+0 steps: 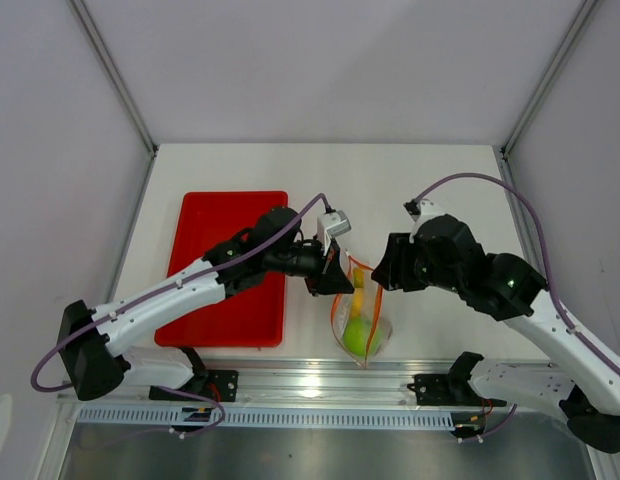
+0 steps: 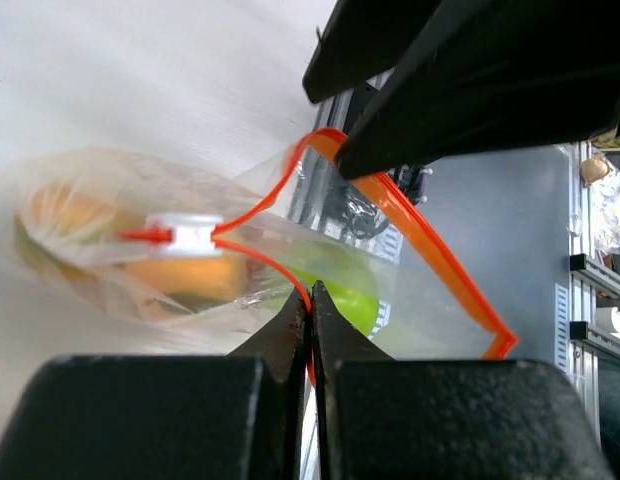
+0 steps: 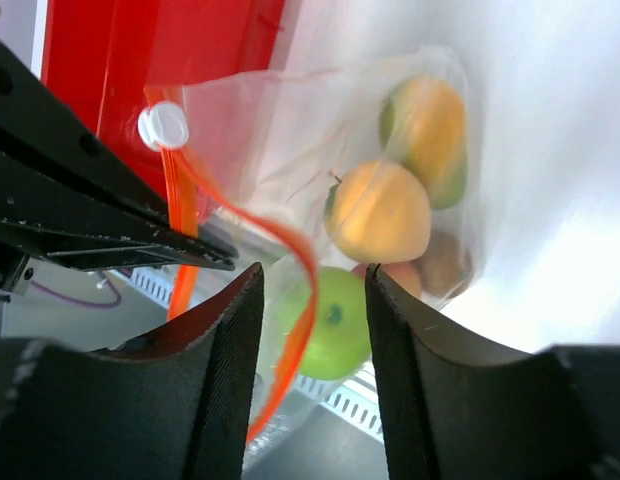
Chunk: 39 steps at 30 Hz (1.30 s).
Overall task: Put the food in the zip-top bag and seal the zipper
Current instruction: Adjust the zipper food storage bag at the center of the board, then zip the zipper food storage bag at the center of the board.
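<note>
Holding entry: left end effector (image 2: 310,305) pinched shut on the zipper (image 2: 430,250) of the zip-top bag (image 1: 362,325); right end effector (image 3: 312,290) with jaws parted, the orange strip between them, ungripped. Bag location: between both arms, near the table's (image 1: 410,190) front edge, right of the red tray (image 1: 225,215). Contents: green apple (image 3: 330,325), orange ball (image 3: 380,212), small brown fruit (image 3: 445,262). White slider (image 3: 162,126) at one end of the gaping mouth.
</note>
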### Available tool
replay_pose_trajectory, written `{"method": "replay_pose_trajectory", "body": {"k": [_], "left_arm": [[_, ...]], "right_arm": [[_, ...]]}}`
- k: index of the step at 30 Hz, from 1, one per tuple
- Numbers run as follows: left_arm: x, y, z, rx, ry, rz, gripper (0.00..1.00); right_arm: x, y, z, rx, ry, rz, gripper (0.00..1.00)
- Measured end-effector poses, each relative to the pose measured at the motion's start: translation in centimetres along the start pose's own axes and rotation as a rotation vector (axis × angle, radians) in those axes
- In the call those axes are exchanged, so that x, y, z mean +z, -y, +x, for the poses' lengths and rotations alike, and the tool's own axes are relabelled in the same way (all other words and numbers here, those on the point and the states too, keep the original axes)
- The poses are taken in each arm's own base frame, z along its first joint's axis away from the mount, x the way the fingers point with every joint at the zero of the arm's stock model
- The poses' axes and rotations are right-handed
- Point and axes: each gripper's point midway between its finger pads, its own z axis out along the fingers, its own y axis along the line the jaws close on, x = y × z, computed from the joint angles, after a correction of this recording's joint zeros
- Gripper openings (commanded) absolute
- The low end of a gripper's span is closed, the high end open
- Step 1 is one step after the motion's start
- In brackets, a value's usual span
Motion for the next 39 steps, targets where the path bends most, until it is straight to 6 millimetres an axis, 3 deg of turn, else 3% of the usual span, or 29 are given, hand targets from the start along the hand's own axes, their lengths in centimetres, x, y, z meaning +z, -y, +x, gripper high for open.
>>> {"method": "replay_pose_trajectory", "body": {"k": [5,10,28,39], "left_arm": [[-0.1,0.0,0.1,0.005,-0.008,-0.002,0.01],[-0.2,0.2,-0.4,0.01,-0.001,0.0,0.01],[0.2,0.1,-1.0,0.01,0.003,0.0,0.0],[0.3,0.4,-1.9,0.005,0.02,0.006,0.01]], "right_arm": [[-0.5,0.3,-1.0,-0.043,0.005,0.003,0.54],[0.3,0.1,-1.4,-0.064,-0.021,0.007,0.53],[0.8,-3.5,-4.4,0.001,0.013,-0.091,0.5],[2.9,-3.0,-4.5,0.018,-0.009,-0.028,0.34]]}}
